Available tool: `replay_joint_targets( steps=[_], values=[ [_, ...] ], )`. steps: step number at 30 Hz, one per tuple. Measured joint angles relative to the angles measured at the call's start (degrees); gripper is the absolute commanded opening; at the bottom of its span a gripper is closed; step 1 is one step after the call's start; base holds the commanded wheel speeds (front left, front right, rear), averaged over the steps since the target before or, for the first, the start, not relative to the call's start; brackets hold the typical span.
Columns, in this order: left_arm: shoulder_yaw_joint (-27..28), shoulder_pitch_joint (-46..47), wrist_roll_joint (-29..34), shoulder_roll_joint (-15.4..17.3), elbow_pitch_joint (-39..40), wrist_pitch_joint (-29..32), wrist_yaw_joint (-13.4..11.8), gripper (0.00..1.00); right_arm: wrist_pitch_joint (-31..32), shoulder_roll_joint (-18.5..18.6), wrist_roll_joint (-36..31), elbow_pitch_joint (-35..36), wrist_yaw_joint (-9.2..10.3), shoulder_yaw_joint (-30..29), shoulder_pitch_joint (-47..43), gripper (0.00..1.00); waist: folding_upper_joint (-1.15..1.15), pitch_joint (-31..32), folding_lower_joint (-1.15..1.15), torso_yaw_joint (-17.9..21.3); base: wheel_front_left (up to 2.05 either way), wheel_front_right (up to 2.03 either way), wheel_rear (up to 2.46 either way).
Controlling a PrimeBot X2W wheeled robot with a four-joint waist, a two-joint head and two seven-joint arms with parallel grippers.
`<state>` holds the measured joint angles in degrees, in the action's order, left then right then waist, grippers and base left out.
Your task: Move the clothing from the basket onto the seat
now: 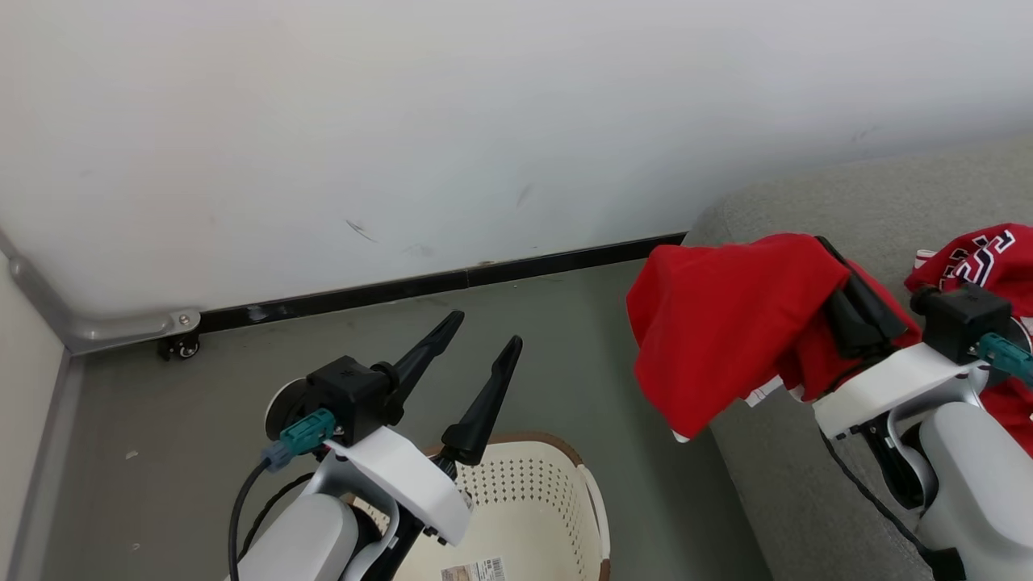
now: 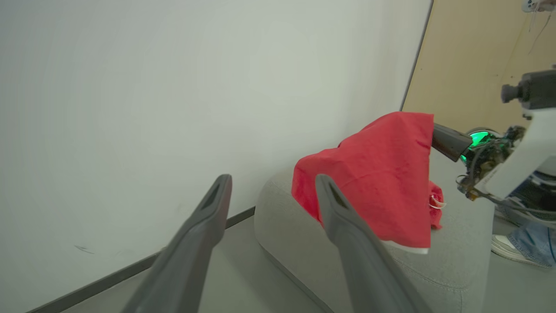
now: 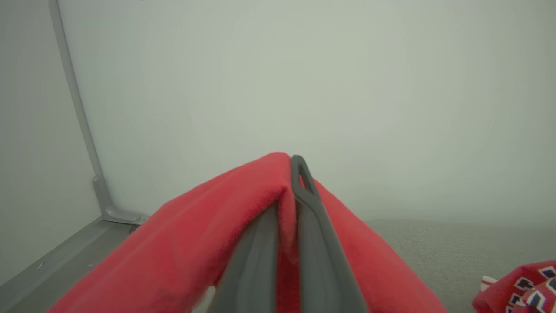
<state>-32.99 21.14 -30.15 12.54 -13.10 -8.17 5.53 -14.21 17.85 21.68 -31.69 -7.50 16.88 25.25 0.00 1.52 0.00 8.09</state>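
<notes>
The right gripper [image 3: 292, 182] is clenched on a plain red garment [image 1: 726, 323] that drapes over its fingers and hangs past the seat's [image 1: 847, 194] left edge above the floor [image 1: 565, 323]. A second red garment with lettering [image 1: 984, 258] lies on the seat farther right, making two garments. The left gripper [image 1: 488, 328], fingers spread and holding nothing, hovers over the far rim of the one basket [image 1: 533, 492], which stands on the floor just beside the seat, near a wall [image 1: 403, 121] with a dark skirting strip [image 1: 452, 281] and a small caster [image 1: 181, 347]. The left wrist view adds a person's shoe [image 2: 506, 245] beyond the seat and a tan board [image 2: 469, 56], while the head view shows the basket's paper label [image 1: 476, 571].
</notes>
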Motion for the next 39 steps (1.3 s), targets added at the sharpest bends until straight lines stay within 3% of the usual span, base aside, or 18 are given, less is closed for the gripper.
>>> replay_joint_targets(
  steps=[25, 39],
  values=[
    [-7.68, -1.17, -0.93, 1.68, 2.61, -0.42, 1.55, 1.00, 0.99, 3.14, -2.16, 5.44, 0.00, -7.71, -4.77, 0.00, 0.00, -0.79, 0.00, 6.49, 0.00, 0.00, 0.00],
    [-10.40, -1.16, -1.99, 1.74, 3.92, -1.01, 1.56, 1.00, 2.72, 3.02, -3.18, 8.69, 0.00, -9.48, -6.91, 0.00, 0.00, -1.49, 0.00, 10.49, 0.00, 0.00, 0.00]
  ],
)
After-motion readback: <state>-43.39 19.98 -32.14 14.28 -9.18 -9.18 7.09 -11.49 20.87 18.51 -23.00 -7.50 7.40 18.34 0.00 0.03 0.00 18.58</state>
